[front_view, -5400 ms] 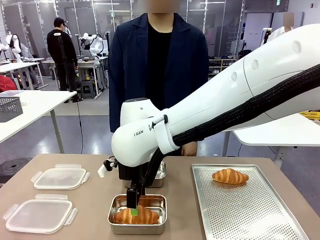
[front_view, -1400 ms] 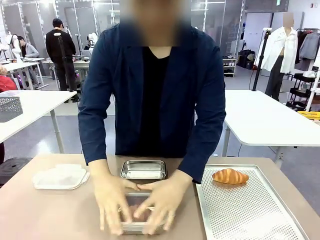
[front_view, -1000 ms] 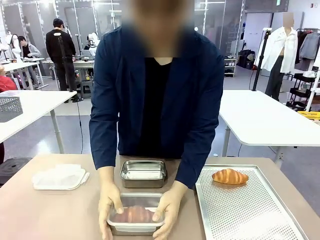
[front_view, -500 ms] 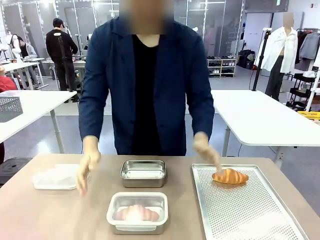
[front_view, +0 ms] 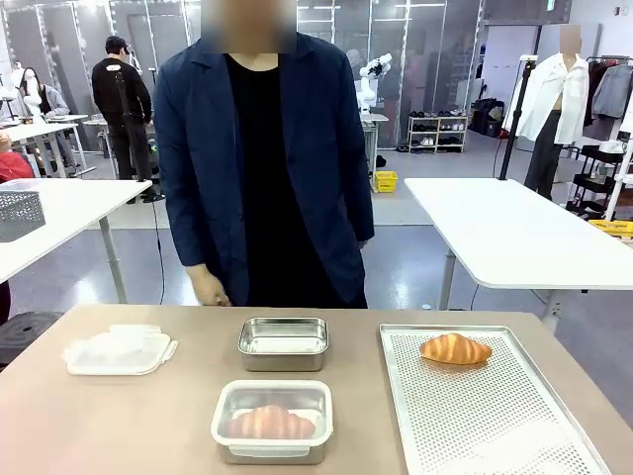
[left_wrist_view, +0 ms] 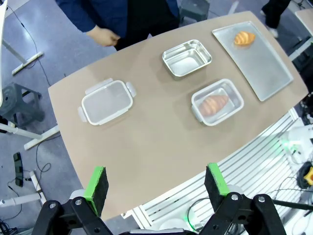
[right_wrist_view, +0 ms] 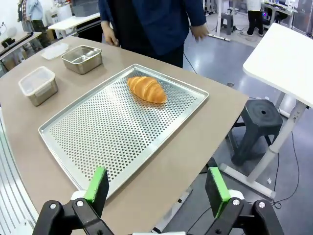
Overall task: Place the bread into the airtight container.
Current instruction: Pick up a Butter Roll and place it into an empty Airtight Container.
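The left claw [left_wrist_view: 155, 185] hangs high above the worktop [front_view: 119, 426], its green pads spread wide and holding nothing. The right claw [right_wrist_view: 156, 190] is just as wide open and empty-handed, looking across the perforated tray [front_view: 475, 421] from off its edge.

Down on the worktop, the bread [front_view: 270, 423] lies inside the airtight container [front_view: 269, 454] at the near middle, and a clear lid [front_view: 297, 394] sits on top of it, so the croissant shows through a bit milky. Just behind it, toward the far side, stands an open steel container [front_view: 284, 341]. The two are close but apart.

On the right, the tray carries a second croissant [front_view: 455, 348] near its far end, with the rest of the perforated sheet bare. On the left side, a spare lid [front_view: 119, 350] with snap tabs lies flat, well apart from the containers.

A person in a dark blue jacket stands at the far edge, upright, one hand [front_view: 208, 289] hanging just above the worktop's far rim and touching none of the things.
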### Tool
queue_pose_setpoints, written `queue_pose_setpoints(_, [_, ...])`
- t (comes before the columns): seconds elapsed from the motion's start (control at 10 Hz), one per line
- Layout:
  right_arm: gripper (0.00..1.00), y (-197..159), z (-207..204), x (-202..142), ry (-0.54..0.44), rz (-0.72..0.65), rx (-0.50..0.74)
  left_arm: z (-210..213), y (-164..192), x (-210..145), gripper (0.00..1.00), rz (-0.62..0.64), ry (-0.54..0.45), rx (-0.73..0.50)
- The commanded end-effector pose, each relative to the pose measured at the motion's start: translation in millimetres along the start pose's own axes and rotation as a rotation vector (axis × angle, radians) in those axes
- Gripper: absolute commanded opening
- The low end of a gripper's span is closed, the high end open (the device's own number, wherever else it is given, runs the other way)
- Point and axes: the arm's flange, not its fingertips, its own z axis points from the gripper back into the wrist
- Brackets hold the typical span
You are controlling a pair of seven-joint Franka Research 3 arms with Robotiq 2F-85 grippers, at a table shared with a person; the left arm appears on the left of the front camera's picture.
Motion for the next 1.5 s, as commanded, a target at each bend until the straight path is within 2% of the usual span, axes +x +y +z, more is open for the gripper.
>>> queue_pose_setpoints(0.0, [1.0, -1.9, -1.7, -2.3, -0.019, 0.015, -0.004, 2.7, 0.6, 1.6, 1.0, -0.002, 0.008, 0.003])
queue_pose_setpoints(0.3, [1.0, 0.0, 0.0, 0.0, 0.0, 0.0, 0.0, 2.7, 0.6, 1.6, 1.0, -0.002, 0.008, 0.003])
queue_pose_setpoints(0.5, [1.0, 10.1, -26.6, 41.2, 0.141, 0.101, 0.031, 2.7, 0.6, 1.6, 1.0, -0.002, 0.008, 0.003])
queue_pose_setpoints(0.8, [1.0, 34.9, -103.5, 112.4, 0.343, 0.259, 0.115, 2.7, 0.6, 1.6, 1.0, -0.002, 0.008, 0.003])
queue_pose_setpoints(1.0, [1.0, 49.6, -163.9, 145.9, 0.451, 0.378, 0.194, 2.7, 0.6, 1.6, 1.0, -0.002, 0.008, 0.003])
queue_pose_setpoints(1.1, [1.0, 60.4, -199.6, 157.5, 0.518, 0.462, 0.172, 2.7, 0.6, 1.6, 1.0, -0.002, 0.008, 0.003])
queue_pose_setpoints(1.2, [1.0, 69.8, -225.9, 162.6, 0.562, 0.513, 0.203, 2.7, 0.6, 1.6, 1.0, -0.002, 0.008, 0.003])
queue_pose_setpoints(1.4, [1.0, 79.9, -264.2, 170.6, 0.619, 0.59, 0.21, 2.7, 0.6, 1.6, 1.0, -0.002, 0.008, 0.003])
